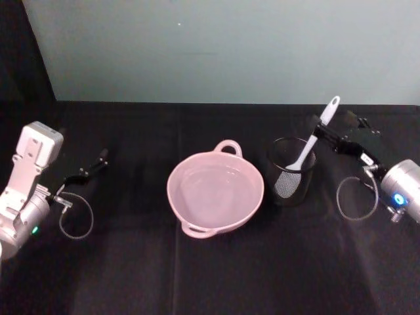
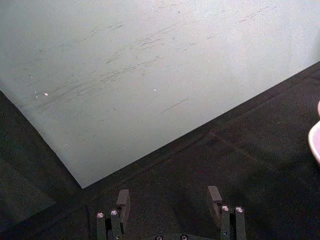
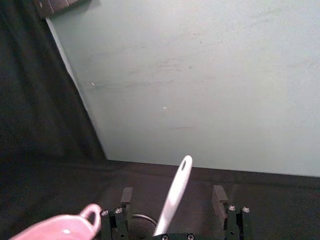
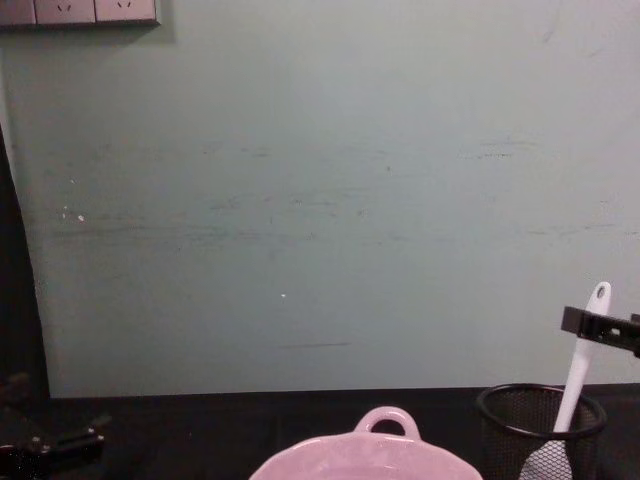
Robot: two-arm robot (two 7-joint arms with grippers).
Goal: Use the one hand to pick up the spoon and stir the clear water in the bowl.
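Note:
The pale pink bowl [image 1: 172,191] sits mid-table with clear water [image 1: 213,189] in it; the bowl's loop handle [image 4: 387,420] faces the wall. To its right, the white spoon [image 1: 314,141] stands head-down in a black mesh cup [image 1: 292,180], handle leaning up and right. My right gripper [image 1: 323,132] is at the upper handle. In the right wrist view, the spoon handle [image 3: 176,197] rises between the right gripper's [image 3: 172,196] open fingers, apart from both. My left gripper [image 1: 92,167] is parked open at the far left over bare cloth.
Black cloth covers the table up to a pale green wall [image 1: 223,46]. Cable loops lie by each wrist, one at the left [image 1: 75,220] and one at the right [image 1: 354,197]. The bowl's rim [image 2: 315,142] shows at the edge of the left wrist view.

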